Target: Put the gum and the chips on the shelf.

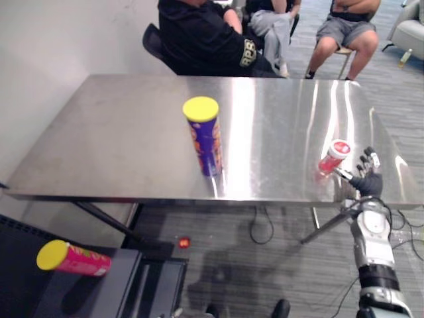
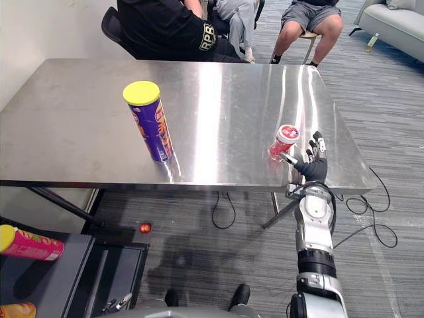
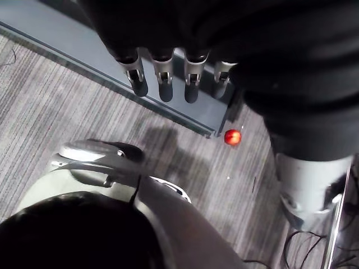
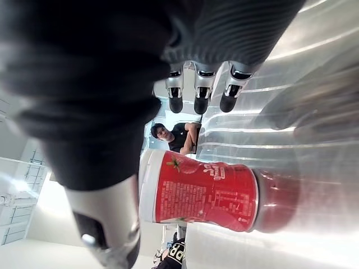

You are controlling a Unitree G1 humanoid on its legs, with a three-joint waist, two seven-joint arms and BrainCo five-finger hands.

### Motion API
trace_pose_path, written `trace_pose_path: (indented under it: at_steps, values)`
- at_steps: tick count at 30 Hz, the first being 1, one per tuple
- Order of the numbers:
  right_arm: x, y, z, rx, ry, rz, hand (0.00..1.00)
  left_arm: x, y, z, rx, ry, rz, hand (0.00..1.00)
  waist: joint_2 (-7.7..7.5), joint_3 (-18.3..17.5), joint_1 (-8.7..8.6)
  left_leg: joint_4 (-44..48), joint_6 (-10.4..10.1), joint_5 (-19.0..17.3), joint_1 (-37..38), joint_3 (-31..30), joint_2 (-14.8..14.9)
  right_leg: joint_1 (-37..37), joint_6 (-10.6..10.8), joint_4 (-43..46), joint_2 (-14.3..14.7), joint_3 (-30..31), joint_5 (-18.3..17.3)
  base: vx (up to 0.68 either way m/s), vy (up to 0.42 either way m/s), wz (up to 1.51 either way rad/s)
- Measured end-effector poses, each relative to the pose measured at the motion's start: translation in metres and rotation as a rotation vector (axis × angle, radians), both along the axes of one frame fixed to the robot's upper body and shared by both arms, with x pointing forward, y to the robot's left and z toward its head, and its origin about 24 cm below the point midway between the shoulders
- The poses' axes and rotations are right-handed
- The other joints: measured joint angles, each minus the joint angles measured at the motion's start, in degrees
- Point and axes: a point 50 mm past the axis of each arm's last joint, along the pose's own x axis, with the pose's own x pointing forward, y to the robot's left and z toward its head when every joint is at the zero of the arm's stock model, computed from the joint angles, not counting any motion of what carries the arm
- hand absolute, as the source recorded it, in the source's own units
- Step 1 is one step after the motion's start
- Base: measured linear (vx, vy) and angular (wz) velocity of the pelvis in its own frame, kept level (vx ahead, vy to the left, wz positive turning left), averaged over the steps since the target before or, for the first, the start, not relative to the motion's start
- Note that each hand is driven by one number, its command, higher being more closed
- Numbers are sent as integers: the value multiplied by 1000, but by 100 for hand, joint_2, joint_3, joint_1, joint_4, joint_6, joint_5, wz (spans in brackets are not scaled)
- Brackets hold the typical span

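the chips [image 1: 204, 136] and the gum [image 1: 333, 157] both stand upright on the tabletop [image 1: 99, 132], a bare sheet of brushed steel that throws back bright streaks of light. a white wall [image 1: 59, 40] closes the room at the far left. low down on that side, below the tabletop's near edge, sits the dark shelf [image 1: 106, 291], with a pink can with a yellow lid [image 1: 71, 258] standing upright on top. the left hand [image 3: 162, 78] hangs over the grey striped carpet [image 1: 265, 265] with its fingers straight and nothing in them. a small red round object [image 1: 183, 242] lies on the floor near the shelf.

the chips, a purple tube under a yellow lid, stand left of the tabletop's middle, near the front edge. behind the far edge sit a person in black [image 1: 199, 33], another person [image 1: 271, 23] and a person in grey shorts [image 1: 348, 30].

the gum, a red tub with a white lid, stands well to the right of the chips, close to the front right corner. the right hand [image 1: 368, 175] reaches up from below that edge, fingers spread wide and uncurled, with the tub between thumb and fingers; whether they touch it i cannot tell. a pale sofa [image 2: 397, 23] stands at the far right.
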Motion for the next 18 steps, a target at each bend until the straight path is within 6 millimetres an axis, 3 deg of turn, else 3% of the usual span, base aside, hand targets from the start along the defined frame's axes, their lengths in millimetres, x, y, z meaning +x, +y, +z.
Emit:
trace_pose_path:
  at_steps: [11, 12, 18]
  values:
    - [27, 9, 24, 21, -60, 7, 0, 5, -1, 0, -1, -11, -7, 0, 55, 405, 42, 81, 1, 0, -170, -125, -9, -72, -4, 25, -18, -99, 3, 1, 3, 5]
    - [29, 10, 28, 24, -72, 4, 100, 5, -1, 0, -1, -12, -5, 0, 58, 437, 47, 81, 1, 0, -174, -125, -12, -76, -5, 25, -21, -98, 3, 0, 0, 0]
    - [38, 10, 47, 13, -123, 5, 100, 13, -2, 1, 1, -31, -15, 0, 104, 588, 159, 103, 3, 0, -292, -112, -26, -241, -6, 109, -50, -65, 5, 0, 1, -1]
